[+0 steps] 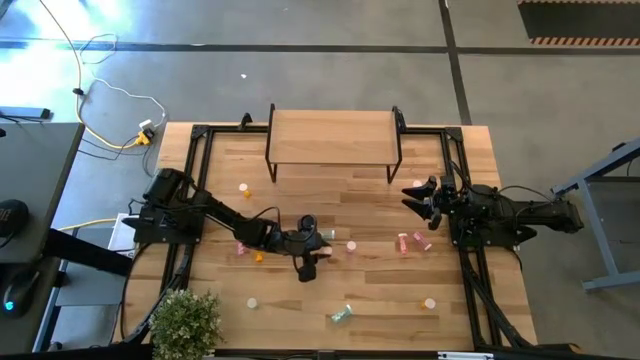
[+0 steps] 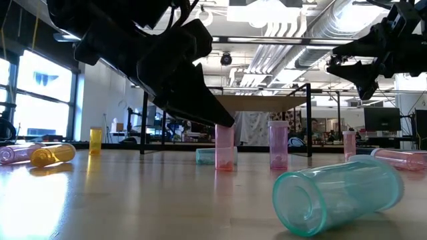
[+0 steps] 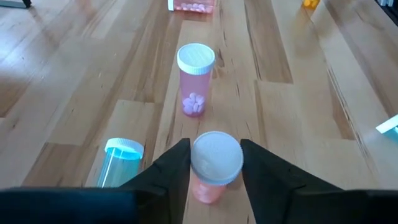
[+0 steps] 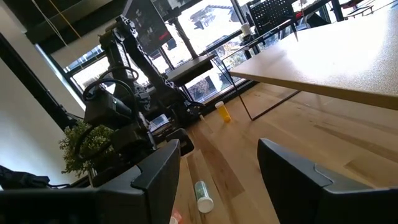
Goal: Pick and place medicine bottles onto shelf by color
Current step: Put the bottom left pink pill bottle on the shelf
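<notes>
Across the middle of the room stands the big light-wood plank tabletop (image 1: pixel 370 200). At its far edge sits the low light-wood shelf on thin black legs (image 1: pixel 333 138), and its board carries no bottles.

On the left side the dark left arm (image 1: pixel 215 212) reaches out over the middle of the tabletop. Its left claw (image 3: pixel 216 168) is down low, with one finger on each side of an upright pink medicine bottle with a pale cap (image 3: pixel 214 167). The fingers pinch the bottle. Just past it stands a second pink bottle with a white cap (image 3: pixel 195 78), with small pills at its bottom. A pale teal bottle (image 3: pixel 118 163) lies on its side next to the claw.

On the right side the dark right arm (image 1: pixel 510 214) waits. Its right claw (image 4: pixel 217 168) is up in the air with its fingers spread wide and nothing between them.

Two small pink bottles (image 1: pixel 412 241) lie near the right arm. One orange bottle (image 1: pixel 244 187) stands in front of the shelf. Another teal bottle (image 1: pixel 341 314) lies near the front edge, and a green leafy plant (image 1: pixel 187 322) sits at the front left corner.
</notes>
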